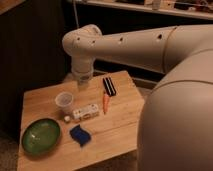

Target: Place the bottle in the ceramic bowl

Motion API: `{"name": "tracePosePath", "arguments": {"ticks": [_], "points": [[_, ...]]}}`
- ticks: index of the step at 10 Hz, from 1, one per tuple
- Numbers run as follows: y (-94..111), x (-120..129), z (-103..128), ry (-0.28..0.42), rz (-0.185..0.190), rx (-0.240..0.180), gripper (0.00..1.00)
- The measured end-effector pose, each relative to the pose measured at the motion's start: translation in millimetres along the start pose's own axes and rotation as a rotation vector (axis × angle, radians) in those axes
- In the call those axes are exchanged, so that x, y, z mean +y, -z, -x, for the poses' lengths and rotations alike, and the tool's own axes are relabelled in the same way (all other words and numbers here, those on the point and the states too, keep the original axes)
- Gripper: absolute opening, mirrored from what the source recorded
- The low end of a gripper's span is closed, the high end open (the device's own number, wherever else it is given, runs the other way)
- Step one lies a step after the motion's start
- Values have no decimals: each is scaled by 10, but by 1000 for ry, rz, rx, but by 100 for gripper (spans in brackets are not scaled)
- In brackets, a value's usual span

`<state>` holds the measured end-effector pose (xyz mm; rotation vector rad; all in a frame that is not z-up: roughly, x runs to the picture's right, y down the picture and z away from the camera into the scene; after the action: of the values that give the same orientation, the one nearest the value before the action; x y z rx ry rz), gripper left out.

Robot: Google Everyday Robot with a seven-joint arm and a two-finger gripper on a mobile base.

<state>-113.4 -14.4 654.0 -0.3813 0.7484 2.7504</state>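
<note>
The bottle lies on its side near the middle of the wooden table, just right of the clear plastic cup. The green ceramic bowl stands empty at the front left corner. My arm reaches in from the right and bends down. My gripper is at the lower end of the arm, above the table's back edge. It is behind the cup and well above and behind the bottle. It holds nothing that I can see.
A blue sponge lies in front of the bottle, right of the bowl. A black striped object and an orange stick-like object lie right of the bottle. A small white piece sits by the cup.
</note>
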Motion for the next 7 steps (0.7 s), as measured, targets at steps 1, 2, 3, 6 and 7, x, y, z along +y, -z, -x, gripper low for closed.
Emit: {"name": "tracePosePath", "arguments": {"ticks": [1,2,3,6,7], "points": [[0,0,3,0,0,0,14],[0,-1,3,0,0,0,14],[0,0,4,-1,0,0,14],[-58,-22,4,18,-7,22,14],[-172,-68,41,18,-13,54,14]]}}
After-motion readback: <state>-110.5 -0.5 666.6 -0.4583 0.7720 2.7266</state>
